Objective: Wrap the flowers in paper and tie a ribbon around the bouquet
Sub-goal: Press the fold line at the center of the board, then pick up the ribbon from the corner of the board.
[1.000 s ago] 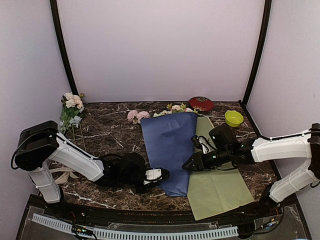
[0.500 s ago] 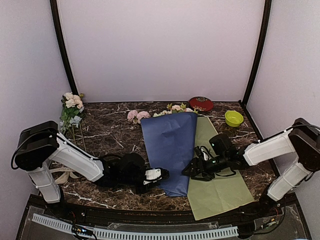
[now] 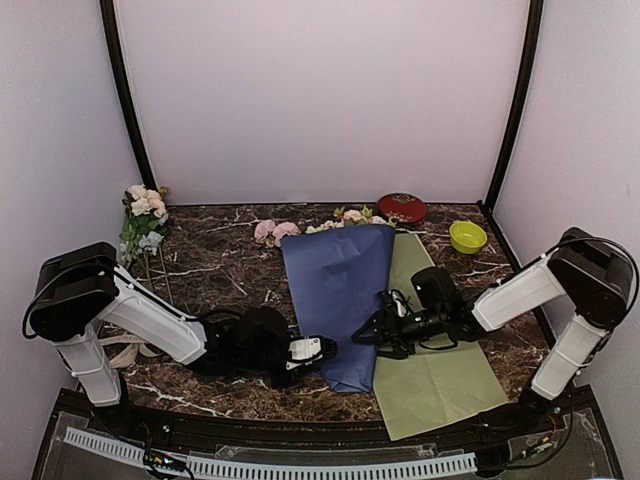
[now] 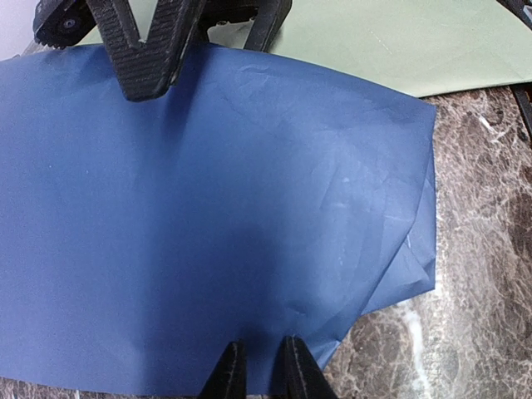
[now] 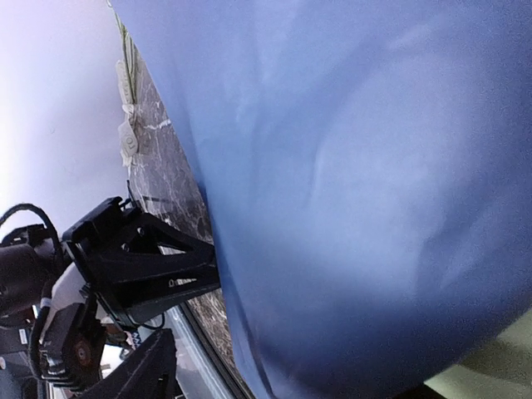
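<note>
and there was the paper [image 3: 335, 295], dark blue, laid flat on the marble table [image 3: 220, 265] and running from the far middle down toward the arms, its right edge lapping over a yellow-green sheet [image 3: 440, 385]. the left gripper [image 4: 260, 357] was down low on the paper's left edge, close to the near corner, fingers nearly together and resting on the sheet, blue showing in the slim gap between them. across the sheet, the right gripper [image 3: 362, 333] sat at the paper's right edge with its jaws splayed wide, clamping nothing. from its own wrist view the blue sheet filled most of the picture, blurred and close. up at the paper's far end lay the flowers [image 3: 277, 231], pink and cream heads showing along the top edge. a second bunch [image 3: 143, 210] stood well off to the left, by the wall. the ribbon [image 3: 125, 350] lay in beige loops by the left arm's base, its lettering too small to read. far right, a red dish [image 3: 402, 207] and a green bowl [image 3: 467, 236] stood near the back corner.
</note>
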